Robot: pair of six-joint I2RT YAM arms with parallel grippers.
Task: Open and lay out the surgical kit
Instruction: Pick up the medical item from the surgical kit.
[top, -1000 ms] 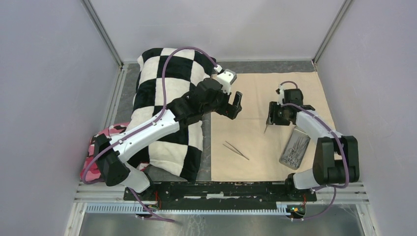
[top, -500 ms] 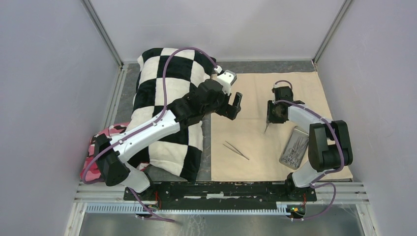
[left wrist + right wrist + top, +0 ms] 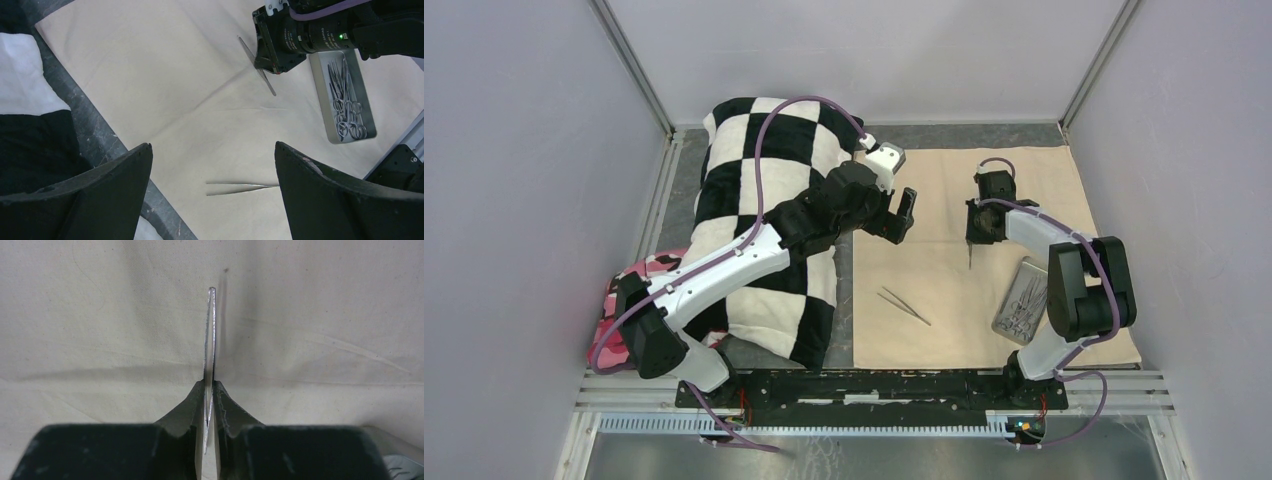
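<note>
The beige cloth wrap [image 3: 944,190] lies spread flat on the right half of the table. My right gripper [image 3: 972,238] is shut on a pair of steel tweezers [image 3: 210,335], held about level just above the cloth; they also show in the left wrist view [image 3: 260,70]. A second pair of tweezers [image 3: 904,306] lies on the cloth near the front, and shows in the left wrist view [image 3: 240,186]. The grey metal tray [image 3: 1023,300] with scissor-handled forceps [image 3: 345,95] sits at the cloth's right. My left gripper [image 3: 902,218] is open and empty above the cloth's left side.
A black-and-white checkered pillow [image 3: 764,200] fills the left of the table under my left arm. A pink camouflage cloth [image 3: 629,290] pokes out at its near left. Grey walls and metal rails enclose the table.
My right gripper has moved slightly left and farther back with the tweezers, turning them slightly. The left arm has not moved.
</note>
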